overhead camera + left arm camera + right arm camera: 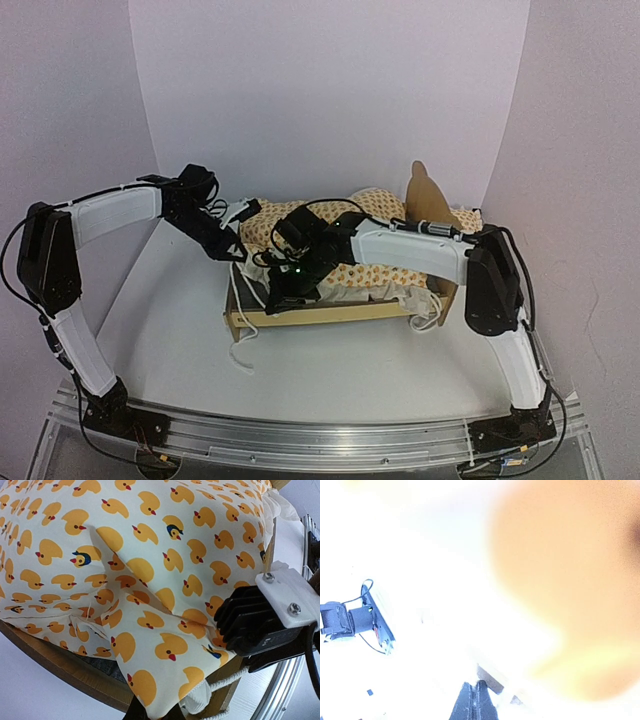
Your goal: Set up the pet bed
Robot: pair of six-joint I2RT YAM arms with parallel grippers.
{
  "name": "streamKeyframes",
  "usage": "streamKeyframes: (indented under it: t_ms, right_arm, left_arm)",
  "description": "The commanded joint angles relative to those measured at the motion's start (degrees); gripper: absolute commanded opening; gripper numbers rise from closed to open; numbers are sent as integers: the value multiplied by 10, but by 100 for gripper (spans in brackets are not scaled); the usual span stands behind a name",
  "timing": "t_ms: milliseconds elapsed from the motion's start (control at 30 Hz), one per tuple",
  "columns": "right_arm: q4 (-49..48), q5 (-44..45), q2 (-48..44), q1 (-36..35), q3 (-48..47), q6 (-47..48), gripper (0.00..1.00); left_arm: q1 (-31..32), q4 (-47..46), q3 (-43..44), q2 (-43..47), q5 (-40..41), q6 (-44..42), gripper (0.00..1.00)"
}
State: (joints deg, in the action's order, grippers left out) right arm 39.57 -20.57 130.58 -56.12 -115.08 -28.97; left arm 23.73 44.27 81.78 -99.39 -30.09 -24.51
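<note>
Pet bed (350, 311) sits mid-scene, headboard (430, 195) right, probably light stiff plywood, so grab the near side rail (300, 317), not the floppy duck cushion (150, 555) the left gripper (245, 212) looks clamped on; right gripper (475, 700) jaws look together.

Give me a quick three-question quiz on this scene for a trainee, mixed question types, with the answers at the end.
1. True or false: the white fabric cushion with orange duck print lies on the light plywood pet bed.
2. In the top view, the bed's scalloped wooden headboard stands at which end? A left; B right; C the near end.
3. Which wrist camera's picture is too washed out to read?
Key: 1 true; 2 B; 3 the right wrist.
</note>
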Motion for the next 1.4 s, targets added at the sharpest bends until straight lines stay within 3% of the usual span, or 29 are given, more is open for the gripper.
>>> streamKeyframes:
  t_ms: [0, 333, 433, 633, 767, 1000, 1267, 1367]
  right_arm:
    - [78, -8, 78, -1, -46, 15, 0]
    - [77, 118, 94, 24, -157, 4, 0]
    - [68, 126, 78, 29, -145, -3, 0]
    - [47, 127, 55, 29, -223, 11, 0]
    - [24, 137, 24, 29, -188, 63, 0]
    - [16, 49, 35, 29, -79, 203, 0]
    - [26, 46, 74, 31, -73, 171, 0]
    - [36, 54, 95, 32, -90, 142, 21]
  left_arm:
    - [1, 21, -12, 17, -18, -37, 0]
    - [2, 24, -17, 23, -27, -50, 0]
    - [2, 25, -16, 26, -24, -50, 0]
    - [1, 17, -11, 25, -15, -38, 0]
    - [1, 17, -4, 24, -9, -34, 0]
    - [1, 19, -4, 26, 1, -37, 0]
    - [1, 34, -5, 23, 5, -55, 0]
    - [1, 48, 3, 23, -1, -77, 12]
